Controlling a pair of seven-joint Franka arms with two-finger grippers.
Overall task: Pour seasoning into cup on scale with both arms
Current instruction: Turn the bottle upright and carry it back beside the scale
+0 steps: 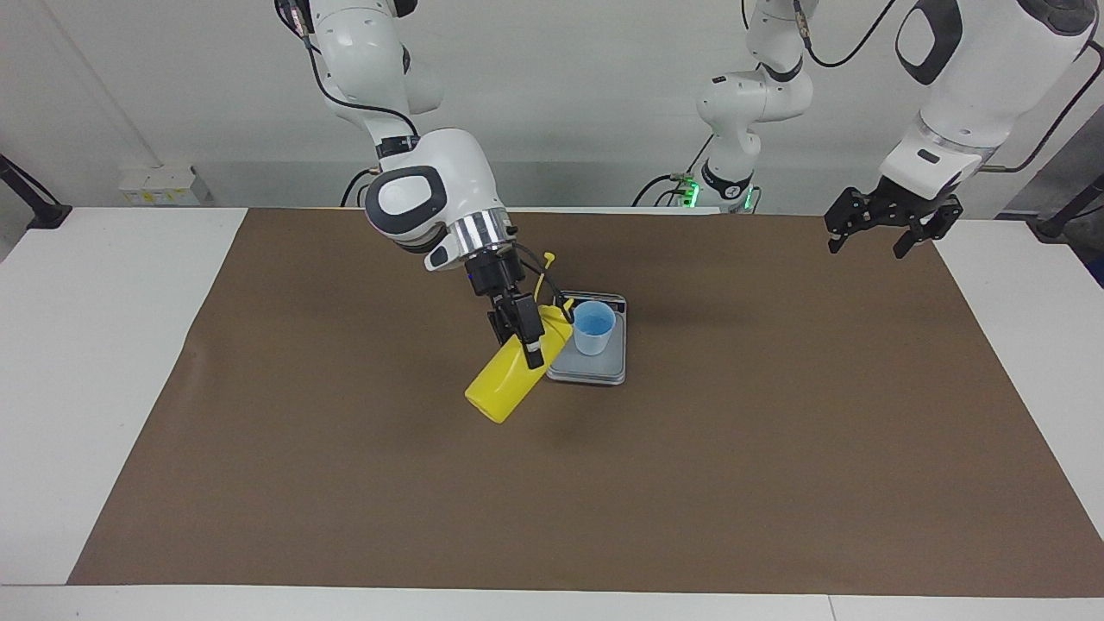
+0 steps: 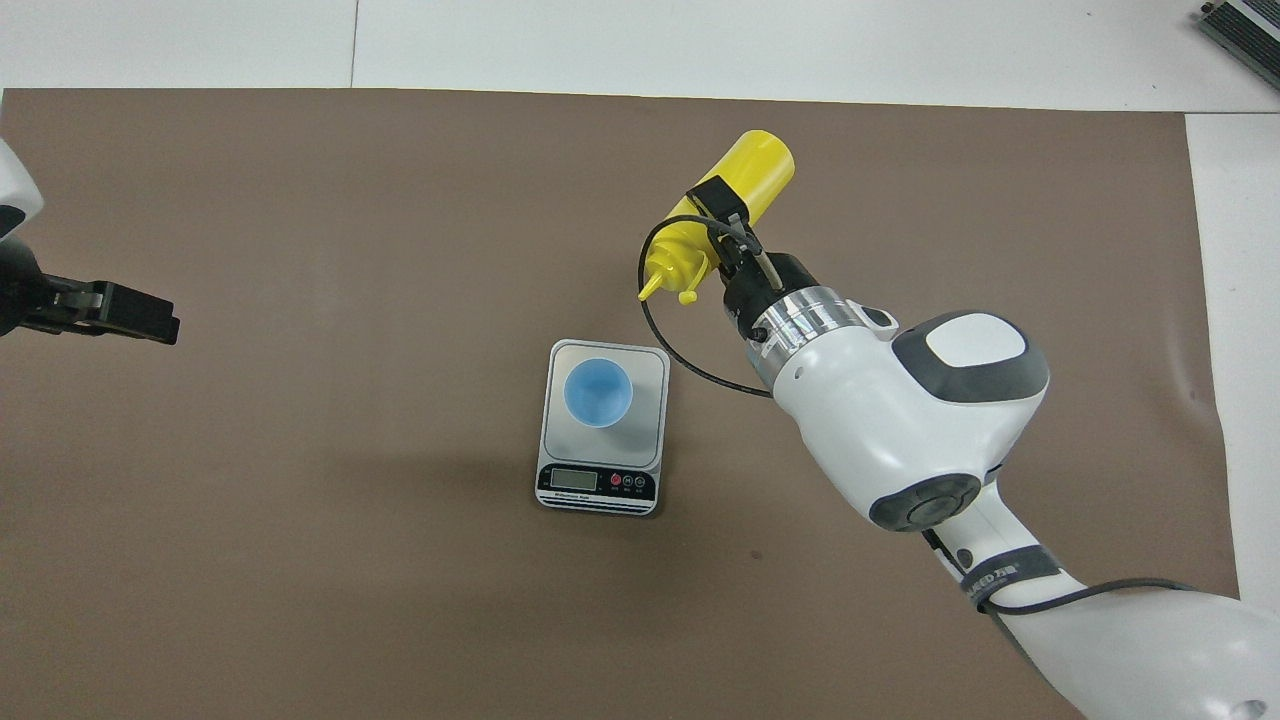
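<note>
Facing view, yellow bottle (image 1: pixel 509 379) tilted in right hand (image 1: pixel 524 332), beside cup (image 1: pixel 593 328)

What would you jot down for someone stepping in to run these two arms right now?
Right pincer: shut on the yellow squeeze bottle, held tilted in the air, nozzle toward the light blue cup, not yet over it.
Left pincer: open, empty, waiting over the left arm's end of the brown mat.
Cup: upright on the kitchen scale, mid-table.
Done: bottle picked up, its cap off and dangling.
Left: bring the nozzle over the cup and pour. Whether any seasoning is in the cup, I cannot tell.
</note>
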